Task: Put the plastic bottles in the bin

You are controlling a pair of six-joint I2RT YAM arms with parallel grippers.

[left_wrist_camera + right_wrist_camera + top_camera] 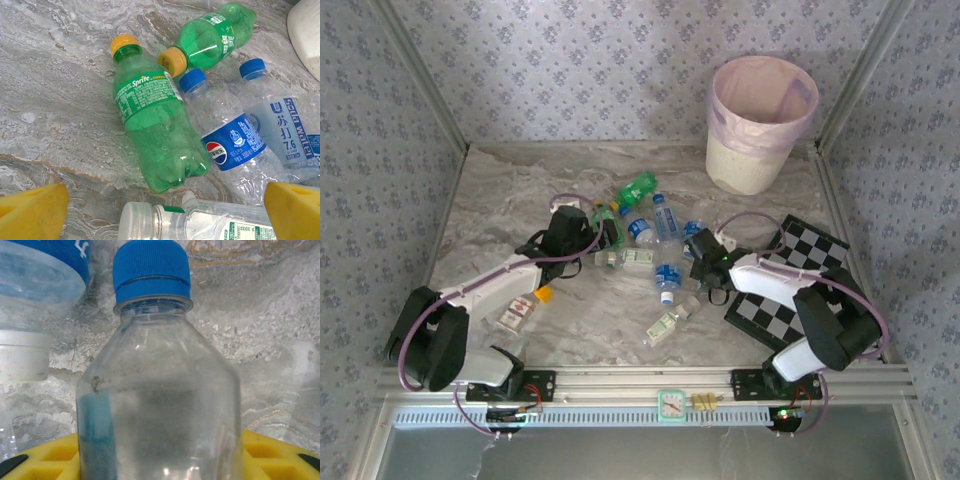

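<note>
At the left gripper (165, 212): spread wide, empty, over a green bottle (155, 130). At the right gripper (698, 258): astride a blue-capped clear bottle (160, 390); gripping or not, cannot tell. Other bottles (655, 235) heaped between both grippers; bin (745, 170) at one o'clock from there.

Overhead view: bright, even, diffuse light; soft faint shadows on the counter (500, 190). Left wrist view: sharp centre, specular glints on the green bottle (155, 135), left jaws blurred at 5 and 7 o'clock. Right wrist view: blue-capped bottle (160, 405) soft, hazy.
</note>
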